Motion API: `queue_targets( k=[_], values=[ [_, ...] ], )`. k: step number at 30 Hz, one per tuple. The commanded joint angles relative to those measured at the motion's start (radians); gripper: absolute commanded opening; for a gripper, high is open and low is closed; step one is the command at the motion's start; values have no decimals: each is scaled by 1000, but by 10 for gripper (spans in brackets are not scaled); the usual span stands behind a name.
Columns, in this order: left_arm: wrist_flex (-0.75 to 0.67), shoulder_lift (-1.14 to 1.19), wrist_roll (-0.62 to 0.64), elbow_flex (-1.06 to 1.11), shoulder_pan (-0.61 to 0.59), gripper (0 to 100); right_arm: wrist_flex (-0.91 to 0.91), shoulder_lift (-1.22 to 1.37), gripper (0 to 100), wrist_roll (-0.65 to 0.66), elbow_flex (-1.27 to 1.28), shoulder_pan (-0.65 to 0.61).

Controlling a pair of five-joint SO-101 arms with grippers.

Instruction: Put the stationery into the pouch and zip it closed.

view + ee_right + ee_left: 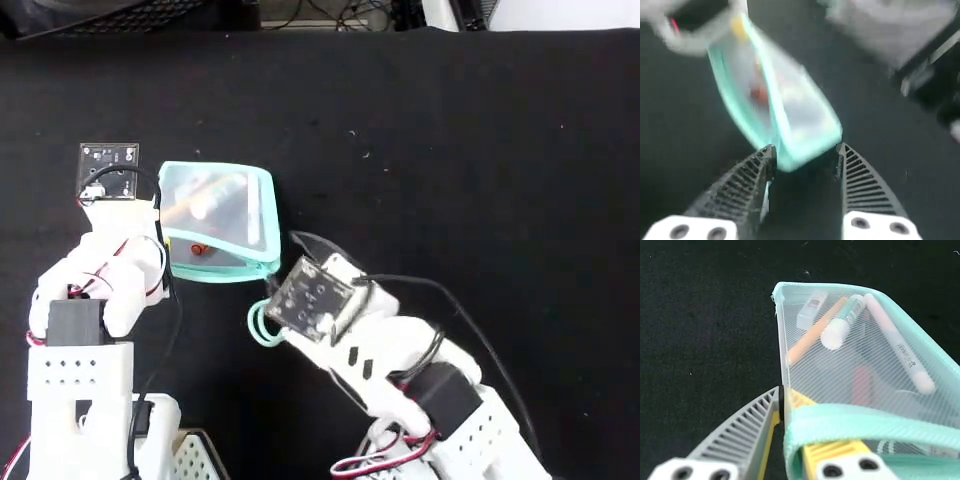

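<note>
In the high view the pouch [215,210] lies left of centre on the black surface [450,150], a clear mesh case with teal edging; the left claw [163,232] meets it at its left edge, and the right claw [275,270] comes in at its lower right corner from the arm in the lower right of the frame; a teal loop [262,325] lies on the surface just below that corner, beside the right arm. In the left wrist view the left claw [784,400] is pinched narrow on the pouch's [850,365] edge, grey finger on one face and yellow finger on the other, with the teal band pressed between them. Through the mesh the contents show: an orange pencil [812,335], a white-capped stick [837,330] lying across it, a long pink and white pen [895,342] along the far side, a small clear tube [810,307] near the far corner, and a red item [862,385] nearer the claw, too faint to name. In the right wrist view the right claw [805,150] is part open, with the end of the pouch [785,110] between its fingertips; whether either finger touches it cannot be told; nor can the state of the zip.
</note>
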Motion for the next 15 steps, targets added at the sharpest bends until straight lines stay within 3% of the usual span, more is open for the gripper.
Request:
queue_targets(
  k=[1,7,11,15],
  values=[
    [-17,-2,9,-25,-8,29,72,-8,195,-6,-4,23],
    [-17,-2,9,-22,-8,29,-83,-1,283,-20,171,23],
    [-17,-2,9,-22,-8,29,-198,-1,275,-77,237,23],
    [-17,-2,9,-22,-8,29,-190,-8,264,-78,217,23]
  ],
)
